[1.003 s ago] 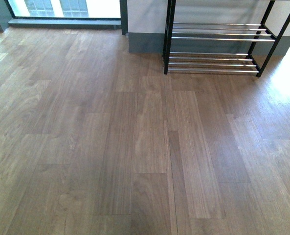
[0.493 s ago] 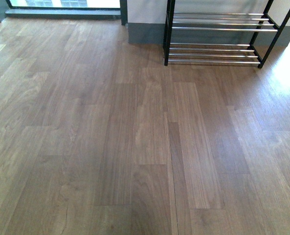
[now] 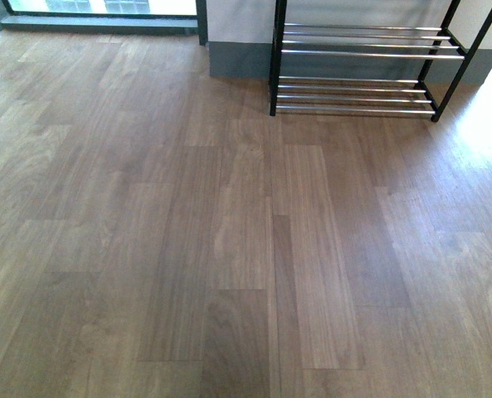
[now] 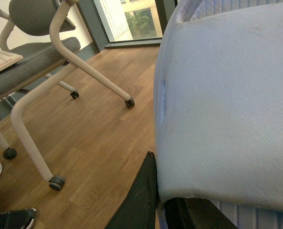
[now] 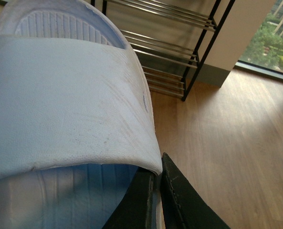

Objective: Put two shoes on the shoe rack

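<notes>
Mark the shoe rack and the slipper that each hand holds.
shoe rack (image 3: 362,52), front view, on an upper chrome bar.
left slipper (image 4: 227,105), left wrist view, on its strap.
right slipper (image 5: 65,95), right wrist view, on its strap.

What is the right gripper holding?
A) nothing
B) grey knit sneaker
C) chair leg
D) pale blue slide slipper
D: in the right wrist view the right gripper is shut on the strap edge of a pale blue slide slipper, with the shoe rack behind it.
</notes>
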Action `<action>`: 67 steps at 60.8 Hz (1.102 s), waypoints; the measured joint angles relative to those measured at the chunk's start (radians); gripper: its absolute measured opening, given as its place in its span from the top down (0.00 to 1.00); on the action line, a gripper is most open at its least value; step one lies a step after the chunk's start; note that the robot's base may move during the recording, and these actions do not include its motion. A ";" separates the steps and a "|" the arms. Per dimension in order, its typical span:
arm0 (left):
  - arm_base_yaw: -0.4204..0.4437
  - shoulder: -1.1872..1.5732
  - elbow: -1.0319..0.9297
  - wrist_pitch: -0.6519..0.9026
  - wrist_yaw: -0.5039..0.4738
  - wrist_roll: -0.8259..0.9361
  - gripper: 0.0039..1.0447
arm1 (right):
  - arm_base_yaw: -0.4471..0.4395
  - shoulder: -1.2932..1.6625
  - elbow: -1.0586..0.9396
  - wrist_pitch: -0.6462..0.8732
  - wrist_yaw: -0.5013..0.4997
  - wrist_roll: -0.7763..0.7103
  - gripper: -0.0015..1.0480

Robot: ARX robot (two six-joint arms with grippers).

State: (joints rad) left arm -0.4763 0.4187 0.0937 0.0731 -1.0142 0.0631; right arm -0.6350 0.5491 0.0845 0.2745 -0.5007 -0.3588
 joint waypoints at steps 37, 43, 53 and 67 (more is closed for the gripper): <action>-0.001 0.001 0.000 0.001 0.003 0.000 0.98 | 0.000 0.001 0.000 0.000 0.003 0.000 0.98; -0.001 0.001 0.000 0.001 0.003 0.000 0.98 | 0.000 0.000 0.000 0.000 0.003 0.000 0.98; -0.001 0.001 -0.001 0.001 0.003 0.000 0.98 | 0.000 -0.001 -0.001 0.000 0.003 0.000 0.98; -0.001 0.001 -0.002 0.001 0.003 0.001 0.98 | 0.000 0.000 -0.002 0.000 0.002 0.000 0.98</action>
State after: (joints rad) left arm -0.4774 0.4198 0.0921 0.0738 -1.0111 0.0639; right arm -0.6350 0.5488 0.0822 0.2741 -0.4984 -0.3588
